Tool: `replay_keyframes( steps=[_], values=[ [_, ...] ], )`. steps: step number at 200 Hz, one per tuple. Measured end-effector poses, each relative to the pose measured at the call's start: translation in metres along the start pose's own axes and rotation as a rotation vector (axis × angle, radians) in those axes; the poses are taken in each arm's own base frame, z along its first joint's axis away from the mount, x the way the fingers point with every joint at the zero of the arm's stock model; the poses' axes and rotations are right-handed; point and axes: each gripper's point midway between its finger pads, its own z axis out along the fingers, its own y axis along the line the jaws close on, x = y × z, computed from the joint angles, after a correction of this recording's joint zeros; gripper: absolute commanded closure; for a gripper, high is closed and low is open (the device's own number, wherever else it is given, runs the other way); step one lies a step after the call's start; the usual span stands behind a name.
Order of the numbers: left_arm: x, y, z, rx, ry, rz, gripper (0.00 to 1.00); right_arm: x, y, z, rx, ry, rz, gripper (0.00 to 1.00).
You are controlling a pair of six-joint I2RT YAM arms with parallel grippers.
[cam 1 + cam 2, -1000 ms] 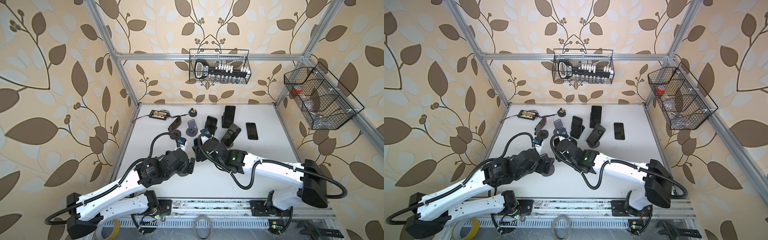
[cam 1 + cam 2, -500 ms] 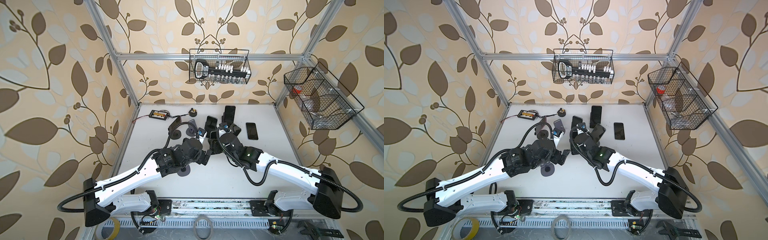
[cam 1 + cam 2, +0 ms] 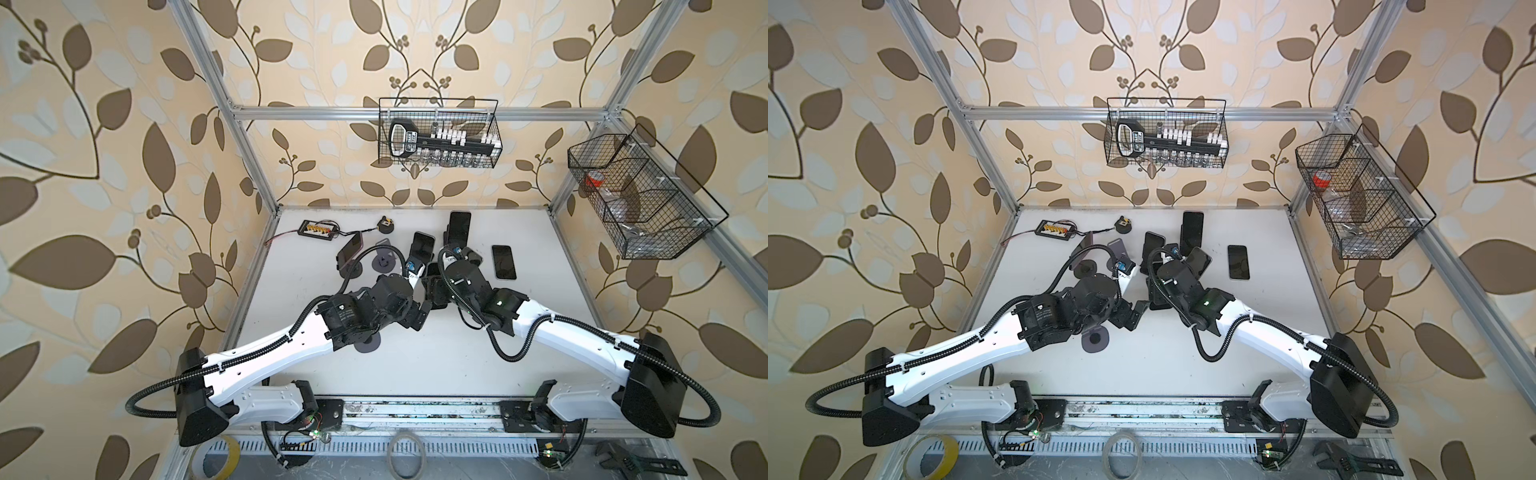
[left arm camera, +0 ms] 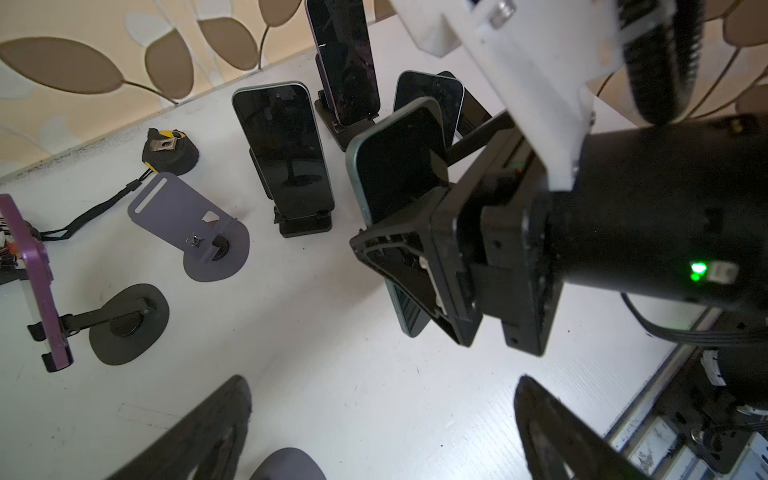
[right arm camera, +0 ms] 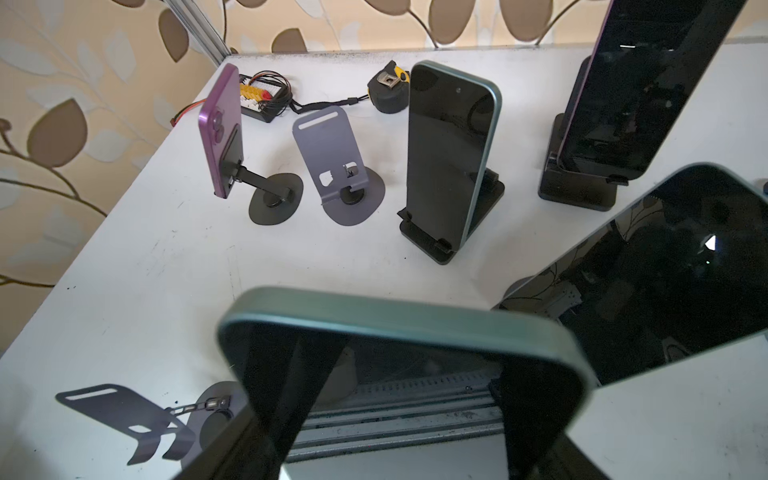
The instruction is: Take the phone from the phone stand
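We are gripping the phone across its width in our right fingers, long axis tilting upright, clear of the empty stand; our left fingers are hanging wide beside it.

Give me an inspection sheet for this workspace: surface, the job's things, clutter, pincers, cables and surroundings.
Surface: white table, lightly scuffed.
Job's things: held teal phone in the right pincer, no stand seen under it; empty grey stand close by; purple phone and others on stands.
Clutter: tape measure, connector board, flat phone lying on the table.
Pincers: right shut on the held teal phone; left pincer open, empty.
Cables: black hose looping off each arm; thin wires at the connector board.
Surroundings: wire baskets on leaf-patterned walls.
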Motion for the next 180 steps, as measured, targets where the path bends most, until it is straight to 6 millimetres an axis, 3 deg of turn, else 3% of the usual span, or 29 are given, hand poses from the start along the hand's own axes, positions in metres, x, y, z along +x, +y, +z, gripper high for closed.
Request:
replay_keyframes(
  steps=[78,145,180],
  values=[
    [-0.015,0.001,0.004,-0.005,-0.048,0.035,0.01,-0.005,-0.031,0.004,0.031,0.031,0.054,0.5],
    [-0.011,-0.006,0.017,0.012,-0.013,0.061,0.01,-0.021,-0.075,-0.01,0.095,-0.01,0.109,0.5],
    [-0.021,-0.012,0.024,0.034,-0.01,0.058,0.01,-0.028,-0.104,-0.02,0.149,-0.034,0.135,0.51]
  ],
)
